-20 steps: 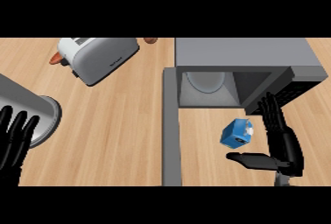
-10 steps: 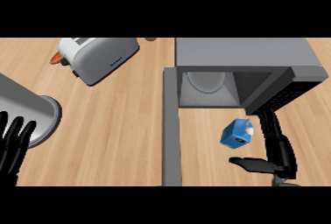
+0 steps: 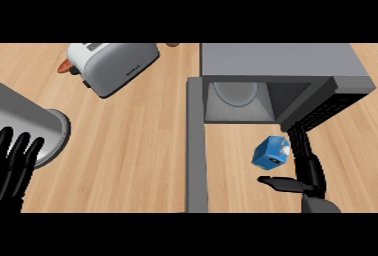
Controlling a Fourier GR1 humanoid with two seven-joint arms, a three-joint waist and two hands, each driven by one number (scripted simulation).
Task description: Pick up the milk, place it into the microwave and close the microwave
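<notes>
On the light wooden counter (image 3: 133,150), just in front of the open grey box-shaped microwave (image 3: 280,65), we see the small blue milk carton (image 3: 269,152). Our right robot hand (image 3: 304,167) is spread wide beside it, straight fingers along its right side, thumb below it. Our left robot hand (image 3: 16,167) rests open at the left edge, beside a grey round pot (image 3: 29,127).

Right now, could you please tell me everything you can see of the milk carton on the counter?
The milk carton is a small blue box with a white patch on its upper face and a dark mark low on its front. It stands tilted on the wooden counter, just in front of the open microwave. The right hand is open beside it, fingers along its right side and thumb below; whether they touch it is unclear.
</notes>
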